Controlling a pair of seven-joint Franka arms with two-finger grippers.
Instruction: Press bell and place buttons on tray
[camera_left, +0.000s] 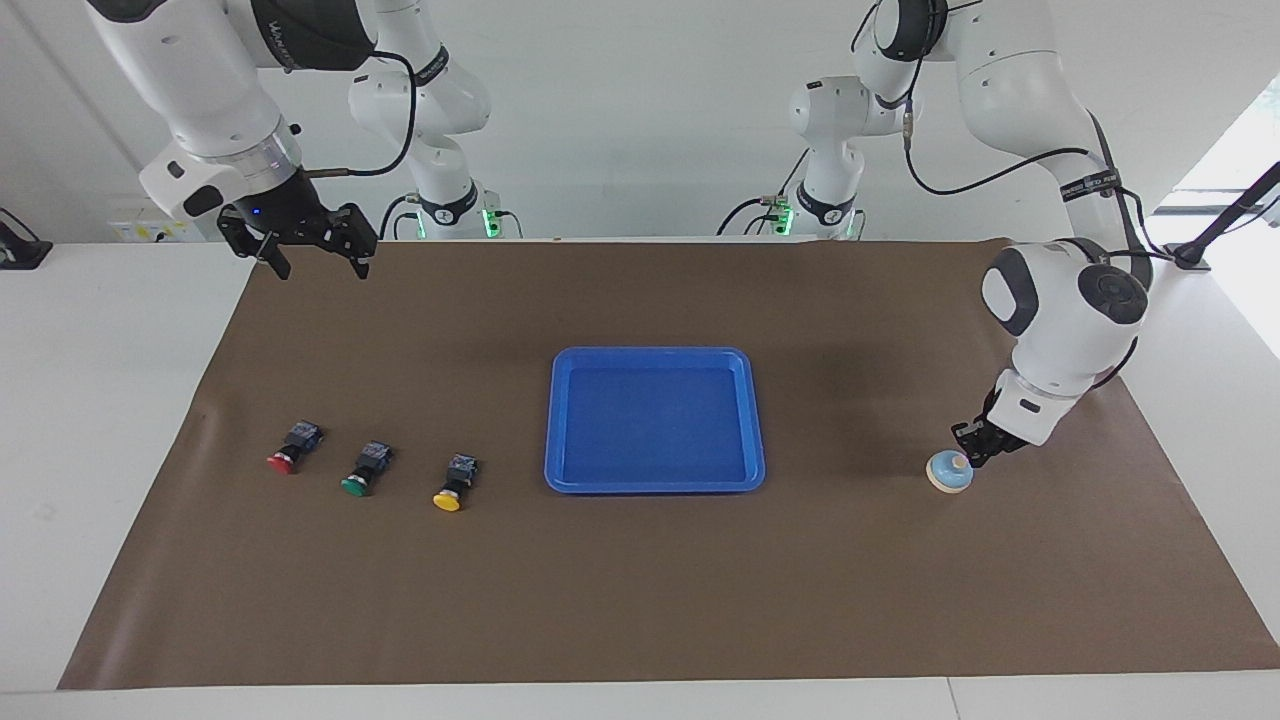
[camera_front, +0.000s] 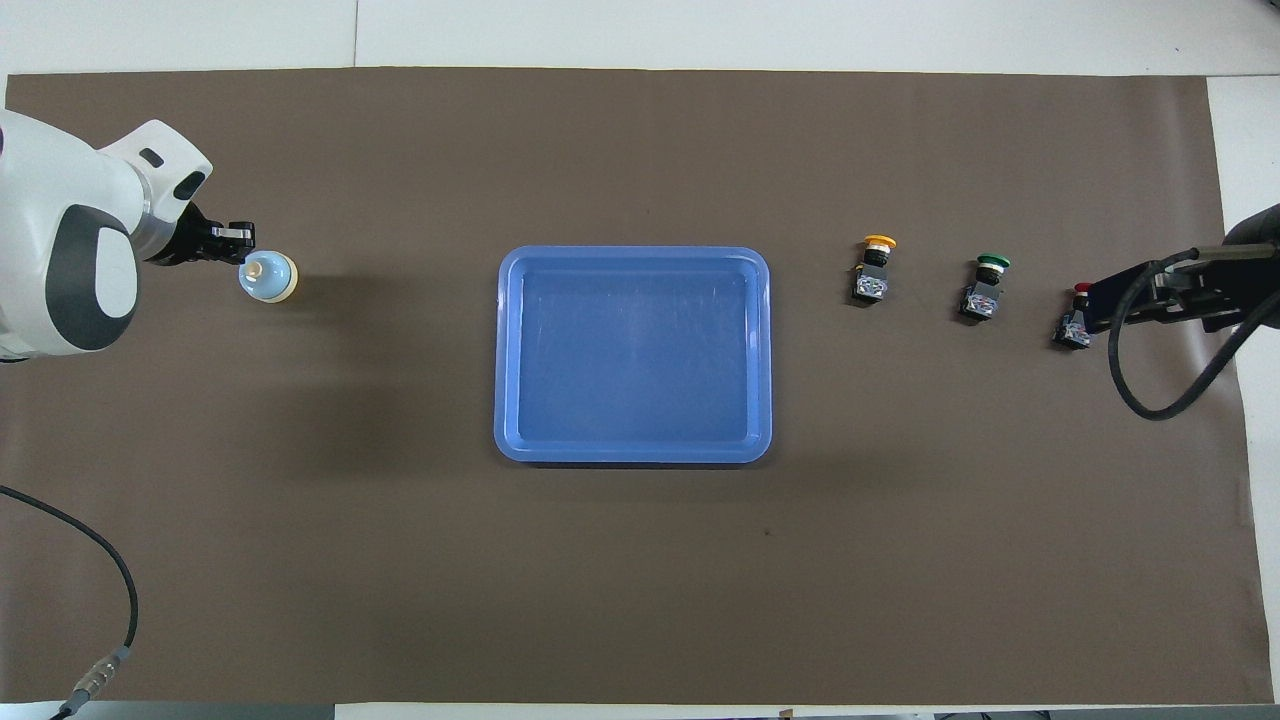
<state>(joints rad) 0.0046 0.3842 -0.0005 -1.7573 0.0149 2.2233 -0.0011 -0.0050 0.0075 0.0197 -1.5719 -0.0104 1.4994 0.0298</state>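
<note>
The light-blue bell sits on the brown mat toward the left arm's end. My left gripper is shut, its tips right at the bell's tan knob; I cannot tell if they press it. The red button, green button and yellow button lie in a row toward the right arm's end. The empty blue tray is at mid-table. My right gripper is open and empty, raised over the mat near the red button.
The brown mat covers most of the white table. From overhead, the right gripper partly overlaps the red button. A cable trails at the left arm's end.
</note>
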